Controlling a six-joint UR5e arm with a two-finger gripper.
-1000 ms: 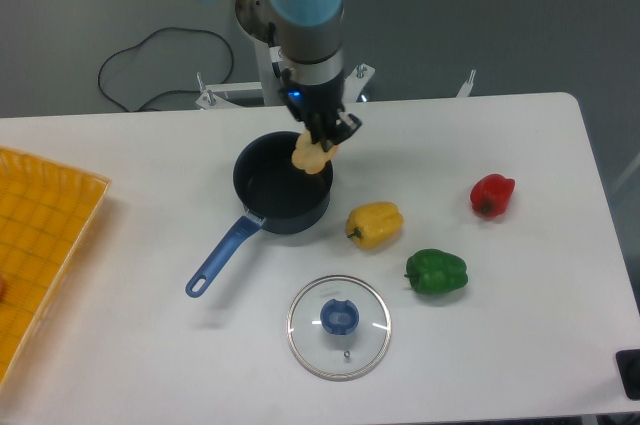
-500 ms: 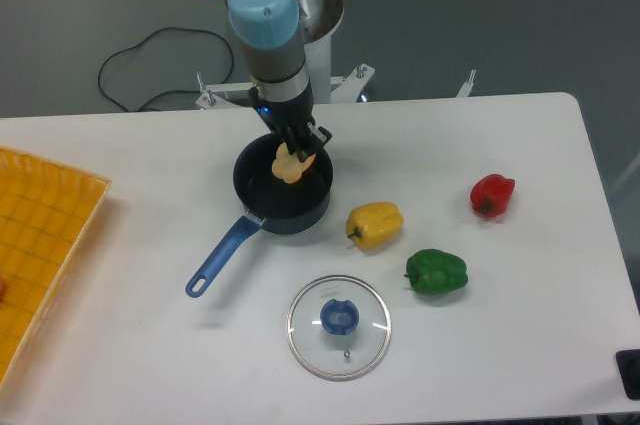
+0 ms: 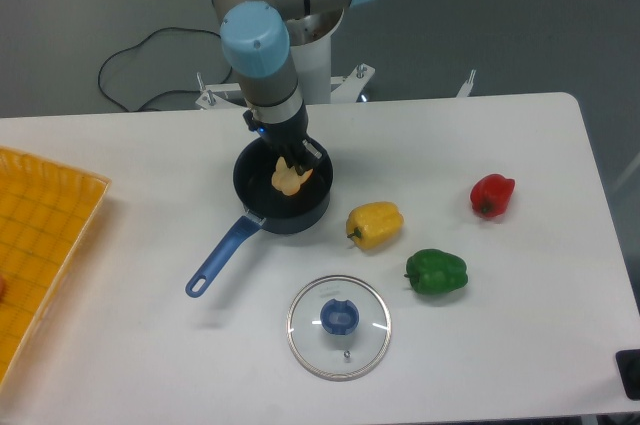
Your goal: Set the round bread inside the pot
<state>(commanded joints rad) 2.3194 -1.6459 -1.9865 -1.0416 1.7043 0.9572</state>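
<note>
The round bread (image 3: 288,179), a pale tan knotted bun, is inside the rim of the dark navy pot (image 3: 250,183), which has a bright blue handle (image 3: 222,255) pointing front-left. My gripper (image 3: 293,162) reaches down into the pot from above and is shut on the bread's top. I cannot tell whether the bread touches the pot's bottom.
A yellow pepper (image 3: 375,224) lies just right of the pot. A green pepper (image 3: 436,272) and a red pepper (image 3: 492,194) lie further right. A glass lid (image 3: 339,326) with a blue knob lies in front. A yellow tray (image 3: 45,235) sits at the left edge.
The gripper has moved left and down with the bread, from over the pot's right rim to inside the pot.
</note>
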